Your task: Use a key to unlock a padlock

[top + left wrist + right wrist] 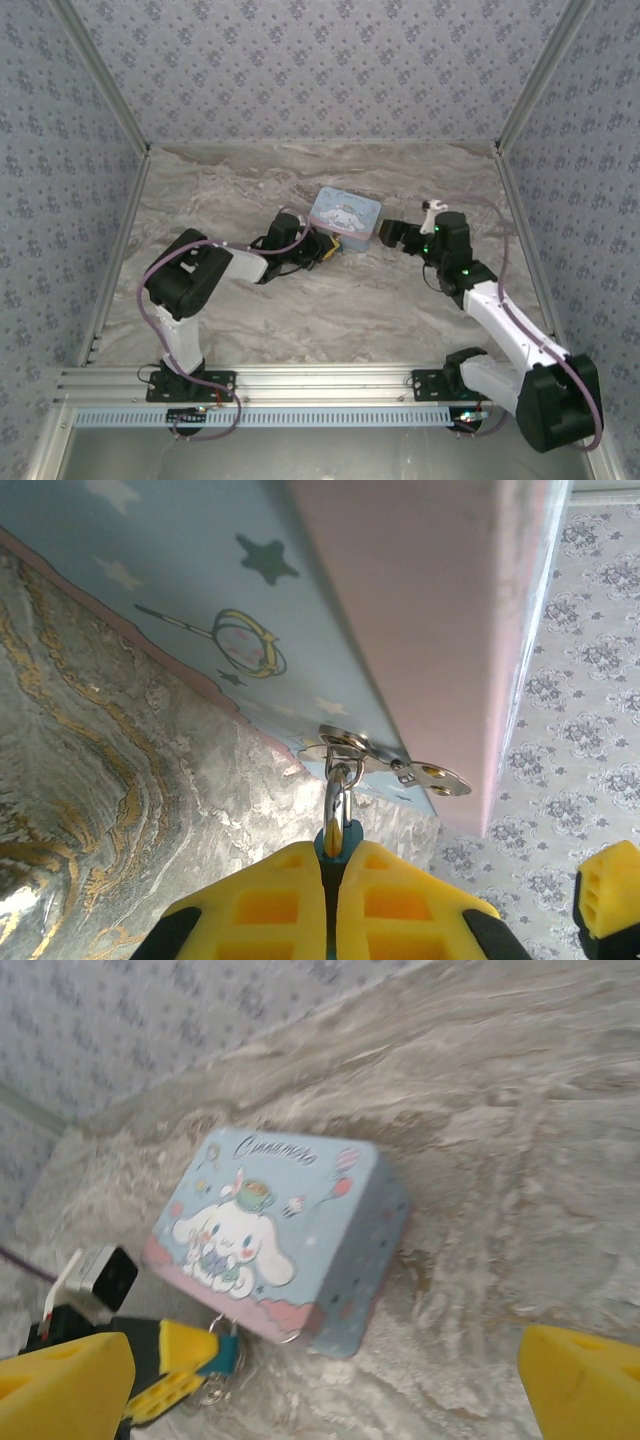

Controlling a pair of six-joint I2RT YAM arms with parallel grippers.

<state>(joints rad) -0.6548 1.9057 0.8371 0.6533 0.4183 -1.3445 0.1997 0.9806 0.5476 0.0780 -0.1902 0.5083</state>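
The padlock [337, 802] is tiny, with a grey metal loop and a teal body. Its loop passes through the ring of the hasp [352, 750] on the pastel-blue cartoon tin [300, 590]. My left gripper [333, 858] is shut on the teal body, yellow fingers [270, 900] pressed together. In the right wrist view the padlock [228, 1352] sits at the middle of the tin's [270, 1225] front edge, between the left arm's fingers [178, 1352]. A blurred silvery bit [214, 1396] lies under it; I cannot tell whether it is the key. My right gripper [325, 1385] stands wide open just right of the tin, holding nothing.
The tin [345, 213] lies on the marbled cloth [330, 310] mid-table, with my left gripper [328, 247] at its front-left and my right gripper [393, 236] at its right side. Patterned walls [320, 70] close in the back and both sides.
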